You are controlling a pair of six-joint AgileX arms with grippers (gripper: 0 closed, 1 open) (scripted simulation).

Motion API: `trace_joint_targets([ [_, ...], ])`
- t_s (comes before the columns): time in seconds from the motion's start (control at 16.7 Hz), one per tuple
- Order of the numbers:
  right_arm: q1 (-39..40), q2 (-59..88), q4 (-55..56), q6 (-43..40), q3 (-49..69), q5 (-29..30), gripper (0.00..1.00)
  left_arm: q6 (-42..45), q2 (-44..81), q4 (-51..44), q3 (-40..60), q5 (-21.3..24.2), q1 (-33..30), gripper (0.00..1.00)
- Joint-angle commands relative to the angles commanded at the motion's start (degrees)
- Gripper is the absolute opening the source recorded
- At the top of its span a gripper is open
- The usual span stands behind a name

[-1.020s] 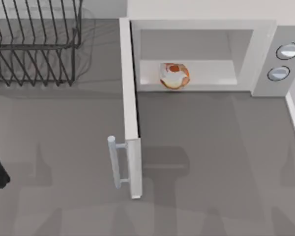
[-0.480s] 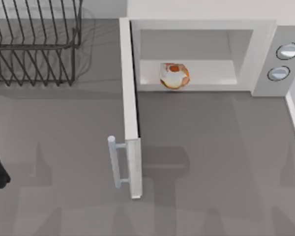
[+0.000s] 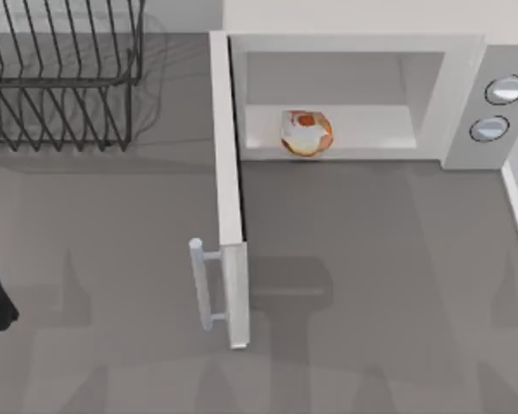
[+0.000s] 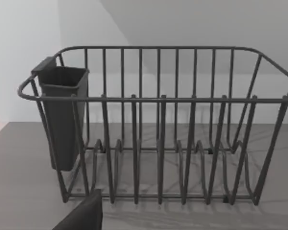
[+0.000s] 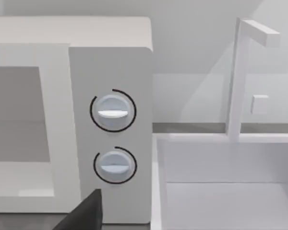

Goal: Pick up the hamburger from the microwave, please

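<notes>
Right, the hamburger [image 3: 306, 132] sits at the front lip of the microwave [image 3: 354, 47] cavity, near its hinge side, with the door [image 3: 227, 172] swung fully open over the table [image 3: 371, 276]. My right pincer [image 5: 81, 213] faces the two knobs [image 5: 112, 111], so the hamburger is well apart from it, off towards the door. My left pincer [image 4: 81, 216] looks at the wire rack [image 4: 158, 100], with the open door between it and the hamburger. I cannot tell whether either pincer is apart or together.

I judge the reach has not begun. I'd use the right arm, come in low and level through the opening, stay clear of the cavity roof and door edge, straddle the bun across its middle, then squeeze gently because it looks soft and lumpy.
</notes>
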Motion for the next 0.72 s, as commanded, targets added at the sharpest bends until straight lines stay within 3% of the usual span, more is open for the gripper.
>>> trace_joint_targets([
  [0.42, 1.03, 3.35, 0.96, 0.54, 1.69, 1.01, 1.0, 0.0, 0.0, 0.0, 0.0, 0.0, 0.0, 1.0],
  [0.72, 6.13, 20.59, 6.0, 3.13, 10.23, 5.99, 1.0, 0.0, 0.0, 0.0, 0.0, 0.0, 0.0, 1.0],
])
